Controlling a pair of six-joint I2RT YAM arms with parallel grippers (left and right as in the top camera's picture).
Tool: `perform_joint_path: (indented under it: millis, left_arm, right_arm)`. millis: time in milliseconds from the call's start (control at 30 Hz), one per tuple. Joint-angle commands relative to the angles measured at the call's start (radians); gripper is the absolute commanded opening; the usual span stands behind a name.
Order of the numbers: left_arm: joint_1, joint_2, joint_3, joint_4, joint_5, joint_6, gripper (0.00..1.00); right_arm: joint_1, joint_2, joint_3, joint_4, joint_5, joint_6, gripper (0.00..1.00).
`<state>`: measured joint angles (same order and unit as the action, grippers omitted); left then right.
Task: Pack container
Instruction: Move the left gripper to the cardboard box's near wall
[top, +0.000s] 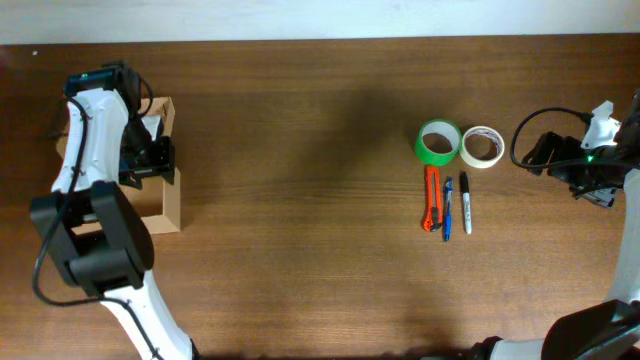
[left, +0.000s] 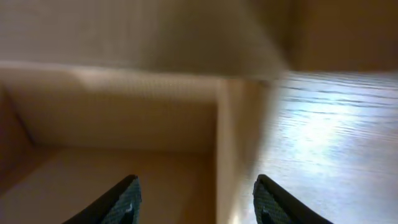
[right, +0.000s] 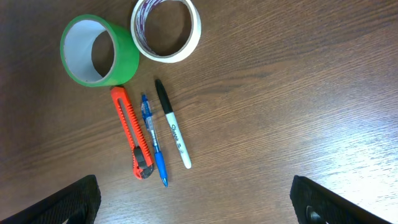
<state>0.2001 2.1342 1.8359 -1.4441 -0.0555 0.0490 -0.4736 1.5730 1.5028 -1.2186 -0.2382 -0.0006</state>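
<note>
The container (top: 165, 200), a small tan cardboard box, stands open at the far left of the table, partly hidden by my left arm. My left gripper (top: 150, 152) is open over the box's right wall; in the left wrist view the wall (left: 227, 155) runs between the two open fingers (left: 196, 202). A green tape roll (top: 437, 142), a white tape roll (top: 481, 146), an orange box cutter (top: 432, 198), a blue pen (top: 447, 208) and a black marker (top: 465, 202) lie at the right. My right gripper (top: 585, 175) is open and empty, raised to their right, fingers wide (right: 196, 202).
In the right wrist view the green roll (right: 93, 51), white roll (right: 166, 30), cutter (right: 130, 132), pen (right: 152, 140) and marker (right: 172, 132) lie together. The wooden table (top: 300, 200) stretches between box and items. A pale wall runs along the far edge.
</note>
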Motion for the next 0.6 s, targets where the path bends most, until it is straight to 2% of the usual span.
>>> perform_joint_path:
  millis: [0, 100, 133, 200, 233, 433, 567]
  left_arm:
    - [0.005, 0.044, -0.01, 0.0, 0.035, 0.006, 0.58]
    - [0.005, 0.053, -0.018, 0.011, 0.037, 0.006, 0.58]
    - [0.005, 0.054, -0.023, 0.016, 0.037, 0.006, 0.54]
    - [0.005, 0.055, -0.037, 0.03, 0.038, 0.005, 0.13]
    - [0.005, 0.055, -0.042, 0.032, 0.038, 0.003, 0.02]
    - [0.001, 0.053, -0.049, 0.032, 0.102, -0.011, 0.02]
    - [-0.047, 0.053, -0.019, -0.01, 0.159, -0.011, 0.02]
  right_arm:
    - [-0.005, 0.002, 0.01, 0.005, -0.013, -0.008, 0.99]
    - [-0.005, 0.002, 0.01, 0.007, -0.013, -0.007, 0.99]
    - [-0.005, 0.002, 0.01, 0.007, -0.013, -0.007, 0.99]
    - [-0.005, 0.002, 0.01, 0.007, -0.013, -0.007, 0.99]
    - [-0.005, 0.002, 0.01, 0.007, -0.013, -0.007, 0.99]
    - [-0.005, 0.002, 0.01, 0.006, -0.014, -0.007, 0.99]
    - [-0.005, 0.002, 0.01, 0.006, -0.021, -0.007, 0.99]
